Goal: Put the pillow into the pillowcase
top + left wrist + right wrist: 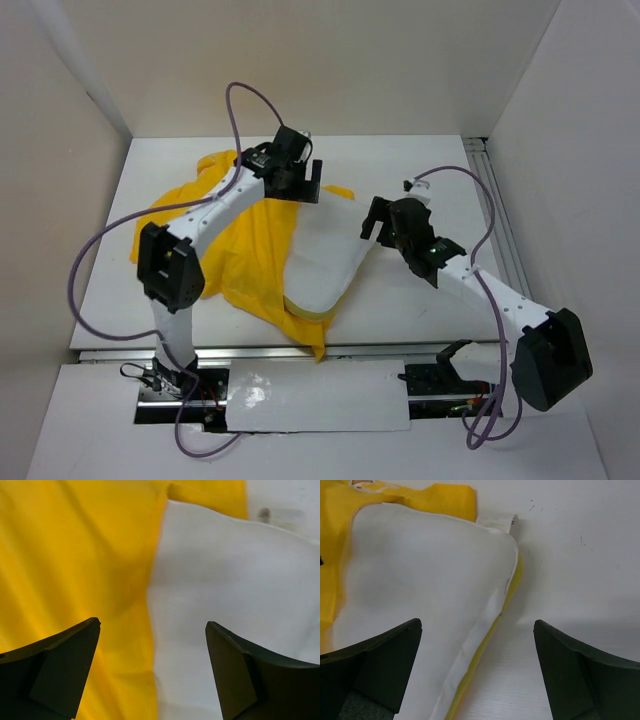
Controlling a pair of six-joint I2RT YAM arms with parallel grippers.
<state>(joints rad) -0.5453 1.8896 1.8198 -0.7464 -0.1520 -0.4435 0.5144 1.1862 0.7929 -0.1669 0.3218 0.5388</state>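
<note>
The yellow pillowcase (245, 255) lies crumpled at the table's left middle, and the white pillow (325, 260) sticks out of its right side. My left gripper (308, 183) hovers open over the far end of the case's mouth; in its wrist view the pillowcase (75, 565) and the pillow (235, 580) meet between the fingers. My right gripper (378, 225) is open just right of the pillow's far right corner. Between its fingers run the pillow (425, 575) and its thin yellowish edge (485, 645). Neither gripper holds anything.
White walls close in the table (420, 160) on the left, back and right. A metal rail (497, 215) runs along the right side. A white plate (310, 395) covers the near edge between the arm bases. A small white label (502, 522) pokes out at the pillow's far corner.
</note>
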